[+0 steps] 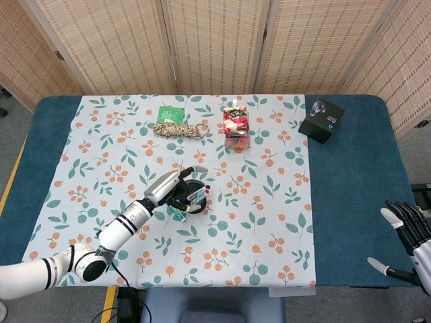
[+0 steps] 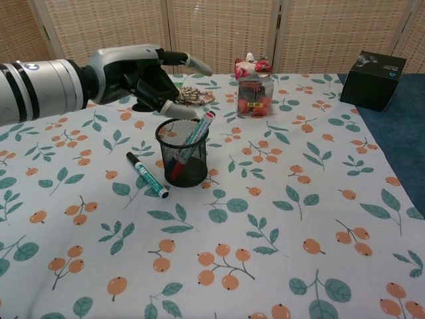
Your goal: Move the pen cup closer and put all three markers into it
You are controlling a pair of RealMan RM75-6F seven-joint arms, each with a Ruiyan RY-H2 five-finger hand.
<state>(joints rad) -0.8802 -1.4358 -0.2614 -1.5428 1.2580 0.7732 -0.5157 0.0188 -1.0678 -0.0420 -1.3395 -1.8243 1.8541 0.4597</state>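
Observation:
The black mesh pen cup [image 2: 182, 154] [image 1: 196, 196] stands on the floral cloth. A red-capped marker [image 2: 200, 128] leans inside it, its top poking over the rim to the right. Something blue shows through the mesh beside it, but I cannot tell what it is. A green marker [image 2: 147, 175] [image 1: 177, 212] lies flat on the cloth just left of the cup. My left hand [image 2: 139, 73] [image 1: 170, 188] hovers over the cup's back left with fingers spread, holding nothing. My right hand [image 1: 406, 233] hangs off the table's right edge, fingers apart and empty.
A coil of rope [image 1: 178, 130] and a green packet [image 1: 170, 112] lie behind the cup. A clear box of strawberries [image 2: 253, 90] stands at the back centre. A black box [image 2: 375, 72] sits on the blue tabletop at the back right.

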